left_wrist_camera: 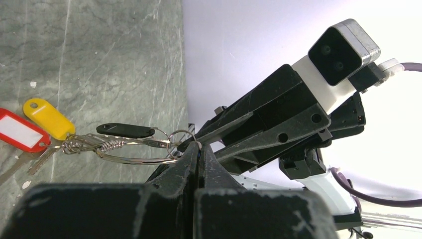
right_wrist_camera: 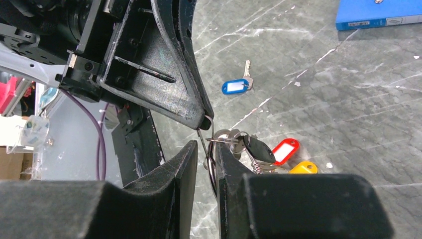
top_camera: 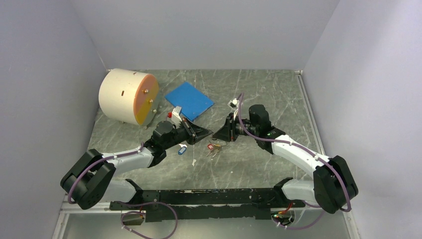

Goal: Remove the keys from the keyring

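Now, with your left gripper (left_wrist_camera: 200, 147) pinched shut on the thin, springy keyring (left_wrist_camera: 144, 160) at its tips and your right gripper (right_wrist_camera: 206, 154) narrowly apart astride that same wire, expect the light, slippery keys (left_wrist_camera: 125, 130) dangling just beyond to swing, so take one by its plastic head.

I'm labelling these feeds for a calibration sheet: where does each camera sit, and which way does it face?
Top external: above and behind the robot, looking down on the table; shows the left arm and right arm whole, left hand and right hand meeting at the keys.
Left wrist: on the left arm, facing past its own shut fingers at the right hand and the keyring.
Right wrist: on the right arm, facing past its own fingers at the left hand.
Shared by both wrist views: the keyring and the black-headed key.
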